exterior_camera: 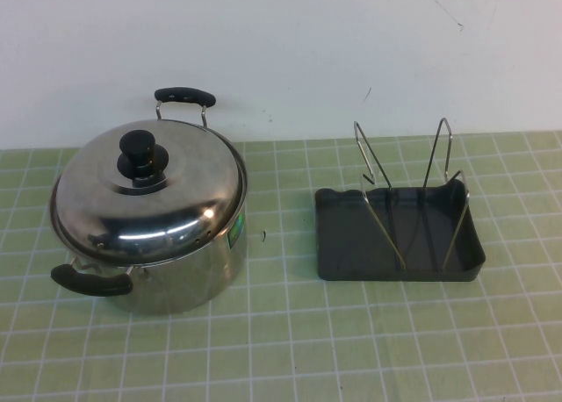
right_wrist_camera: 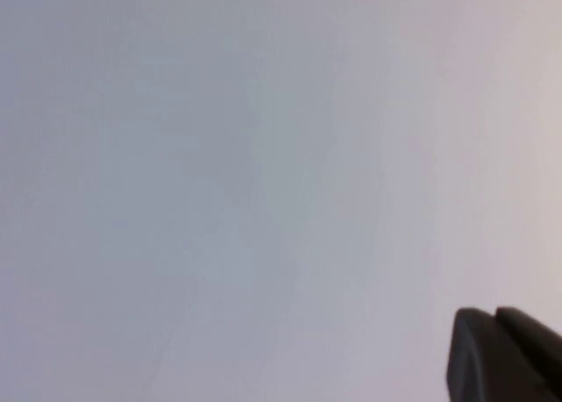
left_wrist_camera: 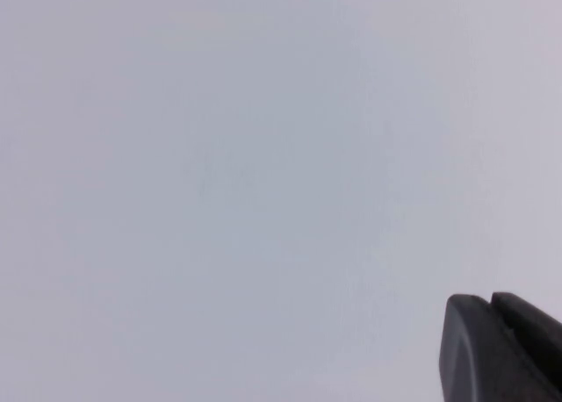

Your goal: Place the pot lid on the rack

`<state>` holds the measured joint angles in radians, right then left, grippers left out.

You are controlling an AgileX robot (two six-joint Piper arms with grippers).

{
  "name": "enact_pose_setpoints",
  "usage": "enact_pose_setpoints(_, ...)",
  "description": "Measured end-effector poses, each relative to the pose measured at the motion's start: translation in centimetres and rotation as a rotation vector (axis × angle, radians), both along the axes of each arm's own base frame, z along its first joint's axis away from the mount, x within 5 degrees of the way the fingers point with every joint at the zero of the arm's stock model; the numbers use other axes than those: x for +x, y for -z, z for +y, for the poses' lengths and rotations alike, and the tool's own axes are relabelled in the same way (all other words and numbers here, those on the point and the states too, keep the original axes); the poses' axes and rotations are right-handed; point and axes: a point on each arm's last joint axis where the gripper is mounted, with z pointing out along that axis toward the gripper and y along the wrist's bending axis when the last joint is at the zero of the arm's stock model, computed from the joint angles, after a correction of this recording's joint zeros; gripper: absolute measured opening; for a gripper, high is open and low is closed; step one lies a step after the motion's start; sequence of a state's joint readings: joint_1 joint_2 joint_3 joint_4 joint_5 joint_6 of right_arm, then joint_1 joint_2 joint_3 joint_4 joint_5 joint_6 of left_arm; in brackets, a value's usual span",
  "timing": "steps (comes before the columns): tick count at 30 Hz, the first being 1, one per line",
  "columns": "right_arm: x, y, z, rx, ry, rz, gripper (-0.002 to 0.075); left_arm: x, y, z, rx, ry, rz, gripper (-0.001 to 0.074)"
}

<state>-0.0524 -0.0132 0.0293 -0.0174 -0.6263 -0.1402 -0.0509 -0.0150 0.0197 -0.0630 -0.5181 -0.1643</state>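
The pot [exterior_camera: 162, 262] stood left, the lid [exterior_camera: 145, 196] seated on it, well apart from the empty rack [exterior_camera: 399, 235] waiting right. Left gripper [left_wrist_camera: 500, 349] and right gripper [right_wrist_camera: 505, 354] faced blank wall, on the move; both shut on nothing.

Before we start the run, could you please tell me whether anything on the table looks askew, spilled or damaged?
Nothing stands out. The pot lid sits squarely on the pot, and the rack lies flat beside it with both wire loops upright. The left gripper and right gripper face blank wall.
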Motion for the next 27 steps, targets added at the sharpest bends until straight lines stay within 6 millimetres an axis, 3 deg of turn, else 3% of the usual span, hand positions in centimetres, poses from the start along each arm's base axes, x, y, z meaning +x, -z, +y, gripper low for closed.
enact_pose_setpoints(5, -1.5, -1.6, 0.1, -0.001, -0.01, -0.243, -0.0001, -0.3, -0.5, 0.2, -0.041, 0.006, -0.06, -0.0004)
enact_pose_setpoints(12, -1.7, -1.7, 0.1, 0.019, -0.033, -0.268, -0.0001, -0.4, -0.6, 0.3, -0.121, 0.047, -0.076, -0.0004)
enact_pose_setpoints(15, -1.3, -1.8, 0.1, 0.025, -0.032, -0.195, -0.0001, -0.2, -0.3, 0.3, -0.113, 0.042, -0.045, -0.0004)
enact_pose_setpoints(18, -0.9, -3.2, 0.1, 0.021, -0.026, -0.041, -0.0001, 0.2, 0.0, 0.1, -0.09, 0.041, 0.075, -0.0004)
enact_pose_setpoints(22, -1.2, -5.6, 0.2, -0.025, 0.002, 0.093, -0.0001, -0.1, -2.3, -0.1, -0.044, 0.035, 0.153, -0.0004)
enact_pose_setpoints(27, 0.4, -7.6, 0.0, -0.056, 0.03, 0.262, -0.0001, 0.2, -5.9, -0.2, 0.029, 0.009, 0.188, -0.0004)
